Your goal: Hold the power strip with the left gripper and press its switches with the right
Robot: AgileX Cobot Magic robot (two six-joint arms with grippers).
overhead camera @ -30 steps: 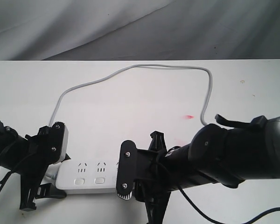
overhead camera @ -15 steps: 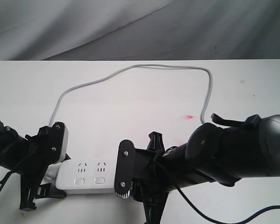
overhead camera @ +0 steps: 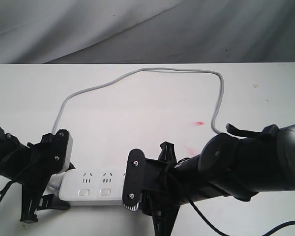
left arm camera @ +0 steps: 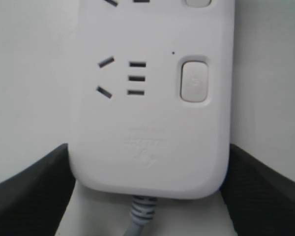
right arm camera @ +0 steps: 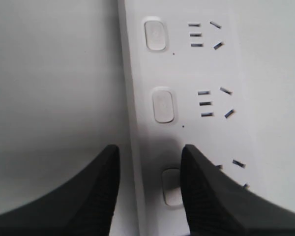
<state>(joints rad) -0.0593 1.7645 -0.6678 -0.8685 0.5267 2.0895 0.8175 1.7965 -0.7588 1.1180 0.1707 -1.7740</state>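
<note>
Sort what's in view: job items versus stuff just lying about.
Job: long white plastic power strip with grey cord; its small white push-button switches; slim black left gripper; bulky black right gripper.
Lying about: red smudges on the white table; grey backdrop cloth.

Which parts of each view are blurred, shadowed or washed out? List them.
Exterior view: soft, hazy light, the power strip washed out against the white table. Left wrist view: strip crisp, the left pincer's fingers dark and soft-edged. Right wrist view: switches clear, right pincer's fingers soft, shading the strip between them.
</note>
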